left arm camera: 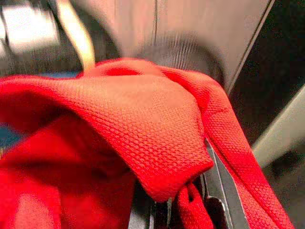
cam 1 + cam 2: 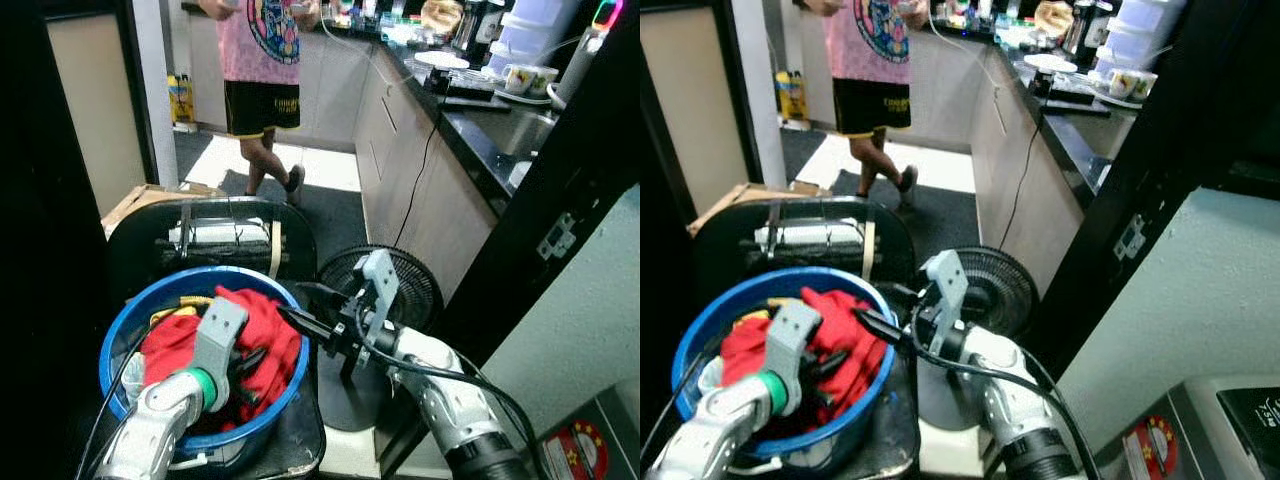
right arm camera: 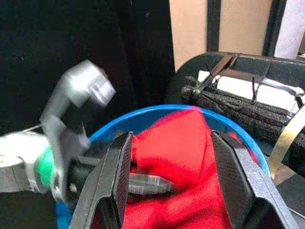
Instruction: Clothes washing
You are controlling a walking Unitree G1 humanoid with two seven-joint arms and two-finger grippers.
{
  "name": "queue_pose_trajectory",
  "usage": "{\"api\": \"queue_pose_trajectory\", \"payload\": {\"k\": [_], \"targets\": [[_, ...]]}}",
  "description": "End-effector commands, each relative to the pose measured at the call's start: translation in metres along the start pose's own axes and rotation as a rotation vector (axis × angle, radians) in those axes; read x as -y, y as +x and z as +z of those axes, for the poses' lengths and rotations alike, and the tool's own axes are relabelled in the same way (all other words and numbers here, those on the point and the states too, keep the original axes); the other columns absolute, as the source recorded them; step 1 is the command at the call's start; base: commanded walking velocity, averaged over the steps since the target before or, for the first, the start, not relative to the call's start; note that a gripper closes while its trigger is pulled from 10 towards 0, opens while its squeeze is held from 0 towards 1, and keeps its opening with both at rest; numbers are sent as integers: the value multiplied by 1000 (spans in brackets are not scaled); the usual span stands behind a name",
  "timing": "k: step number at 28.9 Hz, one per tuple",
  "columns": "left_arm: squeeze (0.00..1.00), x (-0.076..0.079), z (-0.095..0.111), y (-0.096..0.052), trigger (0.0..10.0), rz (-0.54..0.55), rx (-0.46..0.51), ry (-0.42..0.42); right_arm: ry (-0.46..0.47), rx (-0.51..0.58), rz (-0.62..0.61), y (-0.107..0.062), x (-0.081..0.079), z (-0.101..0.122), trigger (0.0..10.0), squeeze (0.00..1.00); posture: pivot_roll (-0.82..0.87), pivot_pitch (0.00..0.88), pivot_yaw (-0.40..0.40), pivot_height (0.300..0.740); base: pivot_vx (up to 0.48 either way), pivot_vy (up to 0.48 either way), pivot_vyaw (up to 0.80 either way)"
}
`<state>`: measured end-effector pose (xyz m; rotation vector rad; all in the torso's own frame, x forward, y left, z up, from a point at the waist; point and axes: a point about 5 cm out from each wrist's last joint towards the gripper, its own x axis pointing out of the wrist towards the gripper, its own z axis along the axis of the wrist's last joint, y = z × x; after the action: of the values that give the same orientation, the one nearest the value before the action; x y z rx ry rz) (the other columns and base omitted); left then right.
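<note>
I see a blue basin (image 2: pixel 120 345) holding a red garment (image 2: pixel 262 335), my left gripper (image 2: pixel 250 365) sunk in the cloth, its fingers closed on a fold, my right gripper (image 2: pixel 292 318) wide open at the basin's right rim, holding nothing.

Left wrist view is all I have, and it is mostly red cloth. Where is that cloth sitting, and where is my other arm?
Observer: The red cloth lies heaped in a blue basin standing on a black chair. Your left end effector is down in the heap.
Operator: And the right arm?
Observer: The right end effector reaches in over the basin's rim from the right, open, with the cloth between its fingers in its wrist view.
Operator: Anything near the basin I should know of?
Observer: A black floor fan stands just right of the chair, under the right arm.
Operator: Anyone around?
Observer: A person stands further back, by the kitchen counter.
</note>
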<state>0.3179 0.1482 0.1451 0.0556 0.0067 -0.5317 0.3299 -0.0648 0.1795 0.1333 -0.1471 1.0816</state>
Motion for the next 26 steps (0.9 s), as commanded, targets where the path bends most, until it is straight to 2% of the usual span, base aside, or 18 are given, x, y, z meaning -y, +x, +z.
{"api": "queue_pose_trajectory", "payload": {"k": [1,2,4,5,7,8,9,10,12,13,15,16,17,23,24,25,26], "targets": [[0,0,24,-2,0,19,148,-1,27,16,-3,-7,2,0,10000,0,-10,6,-63,740,0,0,0],[0,-3,43,-5,0,65,258,3,36,29,6,-7,2,2,10000,0,-9,4,-62,740,0,0,0],[0,-3,43,-5,0,65,258,3,36,29,6,-7,2,2,10000,0,-9,4,-62,740,0,0,0],[0,-9,66,-9,0,128,377,6,52,57,20,-7,1,7,10000,0,-10,0,-60,740,0,0,0],[0,-9,66,-9,0,128,377,6,52,57,20,-7,1,7,10000,0,-10,0,-60,740,0,0,0],[0,-18,91,-15,0,192,488,-6,87,105,34,-6,1,16,10000,0,-7,0,-60,740,0,0,0],[0,-23,107,-21,0,234,560,-21,116,140,44,-5,1,24,10000,0,-6,0,-59,740,0,0,0],[0,-23,107,-21,0,234,560,-21,116,140,44,-5,1,24,10000,0,-6,0,-59,740,0,0,0],[0,-33,126,-29,0,317,634,-32,141,176,60,-4,1,35,10000,0,-4,0,-60,740,0,0,0],[0,-46,120,-27,7294,438,515,14,134,193,63,-4,0,41,10000,0,-6,0,-57,740,0,0,0],[0,-46,120,-27,7294,438,515,14,134,193,63,-4,0,41,10000,0,-6,0,-57,740,0,0,0],[0,-55,115,-28,7294,530,429,50,129,206,66,-5,0,44,10000,0,-7,0,-57,740,0,0,0],[0,-60,111,-30,10000,586,379,77,113,222,50,-5,0,49,10000,0,-4,0,-59,740,0,0,0],[0,-62,107,-33,10000,618,341,91,91,233,-16,-4,5,54,10000,0,-4,0,-58,740,0,0,0],[0,-61,107,-35,10000,629,337,118,70,235,-72,-4,9,56,10000,0,4,0,-58,740,0,0,0],[0,-60,108,-37,10000,642,348,110,63,239,-131,-3,15,59,10000,0,6,0,-57,740,0,0,-800],[0,-60,108,-37,10000,642,348,110,63,239,-131,-3,15,59,10000,0,6,0,-57,740,0,0,-800]]}}
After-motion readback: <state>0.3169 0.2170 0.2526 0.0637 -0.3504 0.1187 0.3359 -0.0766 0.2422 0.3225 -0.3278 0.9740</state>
